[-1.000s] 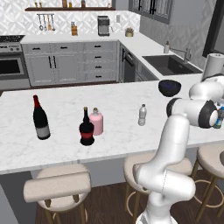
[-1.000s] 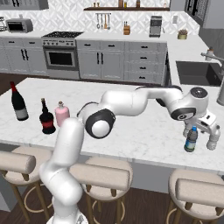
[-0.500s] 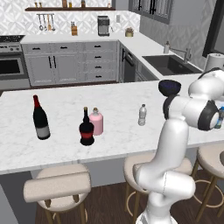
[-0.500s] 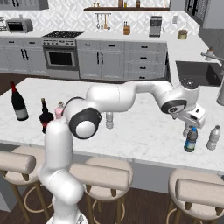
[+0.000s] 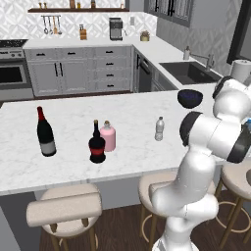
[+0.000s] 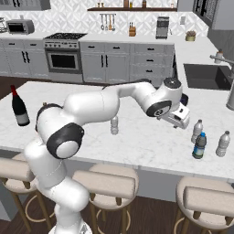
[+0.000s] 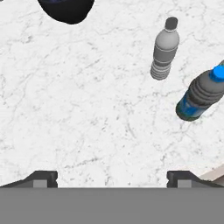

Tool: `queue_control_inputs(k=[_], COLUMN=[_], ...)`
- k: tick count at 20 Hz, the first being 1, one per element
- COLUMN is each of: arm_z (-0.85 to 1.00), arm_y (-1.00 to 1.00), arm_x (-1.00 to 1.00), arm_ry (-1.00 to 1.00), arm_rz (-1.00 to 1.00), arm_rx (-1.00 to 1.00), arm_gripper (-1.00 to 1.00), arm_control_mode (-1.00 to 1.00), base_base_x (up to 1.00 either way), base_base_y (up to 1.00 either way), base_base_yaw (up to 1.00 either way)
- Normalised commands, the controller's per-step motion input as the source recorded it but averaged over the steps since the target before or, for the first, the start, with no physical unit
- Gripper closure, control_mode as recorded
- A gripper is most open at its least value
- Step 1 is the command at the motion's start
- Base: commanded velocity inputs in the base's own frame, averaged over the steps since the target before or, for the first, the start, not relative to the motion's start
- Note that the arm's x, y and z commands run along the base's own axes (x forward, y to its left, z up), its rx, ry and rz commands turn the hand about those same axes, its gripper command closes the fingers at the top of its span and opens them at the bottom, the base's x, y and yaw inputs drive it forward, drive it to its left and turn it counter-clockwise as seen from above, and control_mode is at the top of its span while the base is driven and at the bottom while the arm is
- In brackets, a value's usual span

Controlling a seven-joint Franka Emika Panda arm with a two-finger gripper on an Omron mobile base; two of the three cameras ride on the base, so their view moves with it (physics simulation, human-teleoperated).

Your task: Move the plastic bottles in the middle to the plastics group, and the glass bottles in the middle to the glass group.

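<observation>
Two end effector fingertips [image 7: 112,177] wide apart above counter [image 7: 87,122]

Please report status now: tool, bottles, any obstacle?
Tool open, empty, above bare counter. Blue-capped bottle standing beside two clear bottles. One clear bottle still mid-counter. Dark bowl nearby.

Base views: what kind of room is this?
A rendered home kitchen, by the look of it: a stove set among grey cabinets, a sink with a tap in the corner counter, and a marble island with stools tucked under it.
</observation>
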Motion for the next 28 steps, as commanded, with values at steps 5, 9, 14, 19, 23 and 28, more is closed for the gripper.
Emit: queue_control_inputs(k=[5, 9, 14, 19, 23, 28], arm_z=[0.18, 0.10, 0.08, 0.15, 0.09, -0.03], arm_y=[1.00, 1.00, 1.00, 1.00, 0.85, 0.21], arm_x=[0.06, 0.20, 0.23, 0.10, 0.03, 0.13], arm_ry=[0.00, 0.00, 0.00, 0.00, 0.00, 0.00], arm_rz=[0.14, 0.15, 0.14, 0.11, 0.03, 0.00], arm_rx=[-0.02, -0.04, -0.05, -0.10, -0.10, -0.02], arm_gripper=[-1.00, -1.00, -1.00, -1.00, -1.00, -1.00], arm_control_mode=[-1.00, -1.00, -1.00, -1.00, -1.00, -1.00], base_base_x=[0.00, 0.00, 0.00, 0.00, 0.00, 0.00], base_base_y=[0.00, 0.00, 0.00, 0.00, 0.00, 0.00], base_base_yaw=[0.00, 0.00, 0.00, 0.00, 0.00, 0.00])
